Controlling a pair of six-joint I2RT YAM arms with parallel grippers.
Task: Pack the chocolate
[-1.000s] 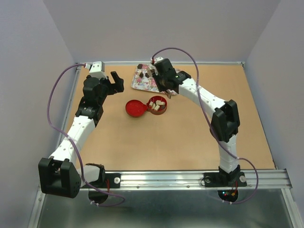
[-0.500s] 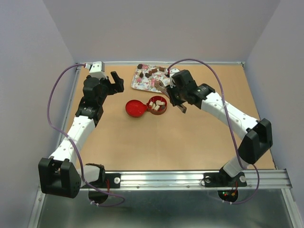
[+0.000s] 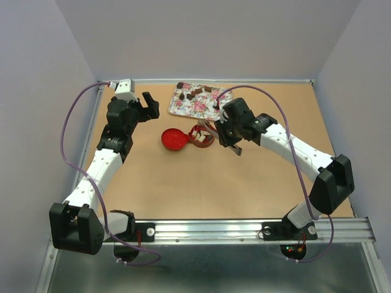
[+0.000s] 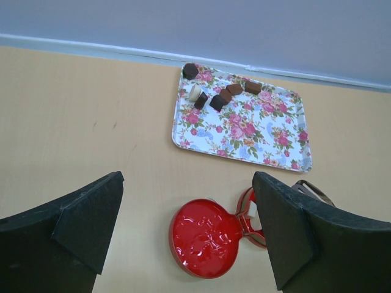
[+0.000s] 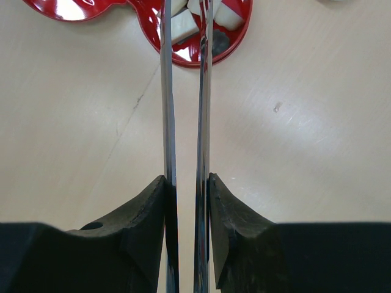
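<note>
Pinches the metal tongs [image 5: 166, 91] in the right gripper [image 5: 186, 183], jaws narrowed hard against both blades, and aims the tong tips over the round red tin [image 5: 237, 35], among cream-white chocolate [image 5: 183, 29]. Holds the left gripper [image 4: 186, 201] above the worktop [image 4: 73, 122], jaws spread wide and empty, to the left of the flowered tray. Shows more chocolate, mostly dark and reddish-brown, clustered at the far end of the flowered tray [image 4: 263, 134].

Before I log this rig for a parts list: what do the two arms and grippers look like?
The left arm and right arm are white links with black joints. The left gripper and right gripper have black, wedge-shaped fingers. A purple cable loops along each arm.
</note>
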